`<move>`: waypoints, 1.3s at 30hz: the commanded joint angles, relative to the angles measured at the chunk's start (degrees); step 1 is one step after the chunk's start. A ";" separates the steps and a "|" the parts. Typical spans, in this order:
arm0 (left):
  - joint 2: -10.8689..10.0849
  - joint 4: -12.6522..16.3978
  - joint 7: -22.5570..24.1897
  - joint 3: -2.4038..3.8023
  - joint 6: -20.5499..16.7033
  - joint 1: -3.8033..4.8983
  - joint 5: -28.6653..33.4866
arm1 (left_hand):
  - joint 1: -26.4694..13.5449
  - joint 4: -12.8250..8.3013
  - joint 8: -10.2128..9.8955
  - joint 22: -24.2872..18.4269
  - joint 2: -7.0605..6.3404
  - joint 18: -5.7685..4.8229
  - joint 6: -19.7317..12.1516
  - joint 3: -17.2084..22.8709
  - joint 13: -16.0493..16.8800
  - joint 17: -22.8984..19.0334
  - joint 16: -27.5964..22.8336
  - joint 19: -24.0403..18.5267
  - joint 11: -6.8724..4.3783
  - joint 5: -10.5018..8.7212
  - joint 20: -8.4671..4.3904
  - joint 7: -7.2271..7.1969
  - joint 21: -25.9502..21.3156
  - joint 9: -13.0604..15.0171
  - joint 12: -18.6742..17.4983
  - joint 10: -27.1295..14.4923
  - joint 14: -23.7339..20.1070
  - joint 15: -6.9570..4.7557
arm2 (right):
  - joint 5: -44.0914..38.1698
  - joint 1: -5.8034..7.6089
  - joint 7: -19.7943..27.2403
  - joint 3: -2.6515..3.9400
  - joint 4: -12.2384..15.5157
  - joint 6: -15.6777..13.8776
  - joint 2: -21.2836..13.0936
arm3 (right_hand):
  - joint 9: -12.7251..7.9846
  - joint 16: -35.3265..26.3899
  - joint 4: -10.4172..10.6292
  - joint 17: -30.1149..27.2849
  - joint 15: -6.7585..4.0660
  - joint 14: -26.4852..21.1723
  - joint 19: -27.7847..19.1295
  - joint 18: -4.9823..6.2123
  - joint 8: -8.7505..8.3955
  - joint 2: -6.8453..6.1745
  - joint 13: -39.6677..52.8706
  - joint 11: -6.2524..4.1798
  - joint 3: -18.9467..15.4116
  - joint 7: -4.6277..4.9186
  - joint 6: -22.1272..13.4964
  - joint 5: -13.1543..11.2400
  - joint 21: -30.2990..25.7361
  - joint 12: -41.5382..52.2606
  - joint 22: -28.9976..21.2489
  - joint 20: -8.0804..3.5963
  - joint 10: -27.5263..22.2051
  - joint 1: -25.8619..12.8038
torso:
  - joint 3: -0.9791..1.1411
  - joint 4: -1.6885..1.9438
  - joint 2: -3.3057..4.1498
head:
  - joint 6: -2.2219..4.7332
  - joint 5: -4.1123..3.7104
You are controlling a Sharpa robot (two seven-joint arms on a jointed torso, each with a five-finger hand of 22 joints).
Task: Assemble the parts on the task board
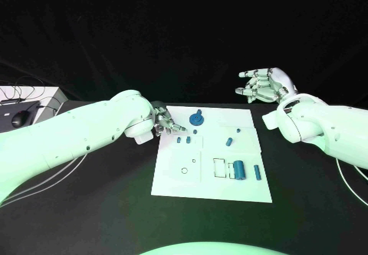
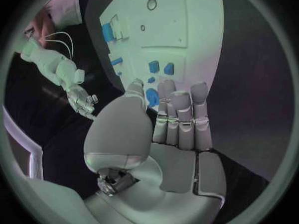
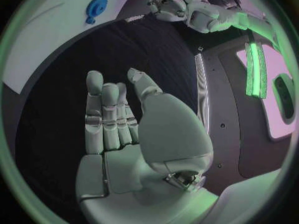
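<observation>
Currently the left hand is hovering at the task board's far-left corner, fingers held loosely together and holding nothing; in the left wrist view its fingertips are lying just beside a small blue part, though contact is hard to judge. Meanwhile the right hand is hanging raised beyond the board's far-right corner, well apart from it, fingers apart and holding nothing. On the board a round blue gear-like part is sitting near the far edge, two small blue pegs are lying side by side just in front of the left hand, and a blue cylinder is resting toward the near-right.
</observation>
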 commanded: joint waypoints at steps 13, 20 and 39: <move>-1.28 -0.36 26.08 0.61 -9.38 -1.05 5.46 | 15.14 -13.93 -5.42 -9.59 5.42 -1.32 -2.07 9.76 -16.15 -17.36 -17.57 -7.12 4.23 0.40 3.98 4.01 -15.94 -25.77 -15.52 -4.05 -10.93 4.30 | 0.06 -0.02 1.62 0.03 0.13 -0.12 -0.43 | 0.08 0.39 -0.54 -0.15 -0.01 -0.23 -0.13 1.08 0.24 0.65 -0.20 -0.15 0.03 0.28 1.13 0.48 -0.02 0.17 1.18 0.04 -0.14 0.13 | 0.01 0.07 -0.03 | 0.51 -0.20; 0.95 -1.76 37.10 -0.83 -14.33 -2.53 -9.13 | 13.69 -16.53 -10.07 -9.83 3.47 -0.88 1.51 10.77 -17.57 -20.78 -19.29 -7.37 5.14 0.28 4.77 3.39 -17.53 -36.45 -24.60 -2.01 -10.56 5.03 | -0.22 -0.02 1.83 0.00 0.05 -0.24 -0.38 | 0.09 0.16 -0.75 -0.27 -0.04 -0.26 -0.22 1.03 0.29 0.68 -0.58 -0.18 0.20 0.25 1.53 0.51 -0.08 -0.26 1.16 0.01 -0.03 0.13 | -0.07 -0.08 0.09 | 1.07 -0.43; 9.42 -9.90 35.16 -3.10 -14.72 -4.66 -33.08 | 11.90 -14.85 -11.66 -1.10 -1.39 1.84 3.18 13.00 -17.79 -15.29 1.70 -3.02 6.10 0.34 4.57 2.63 -7.68 -38.62 -33.16 -1.54 -8.15 4.74 | -0.82 -0.01 1.98 -0.02 0.27 -0.57 -0.03 | 0.09 -0.27 -0.92 -0.47 -0.05 -0.28 -0.34 0.94 0.21 0.62 -1.30 -0.19 0.46 0.28 1.33 0.72 -0.31 -0.84 1.12 -0.02 0.15 -0.02 | -0.04 -0.23 0.48 | 2.46 -1.16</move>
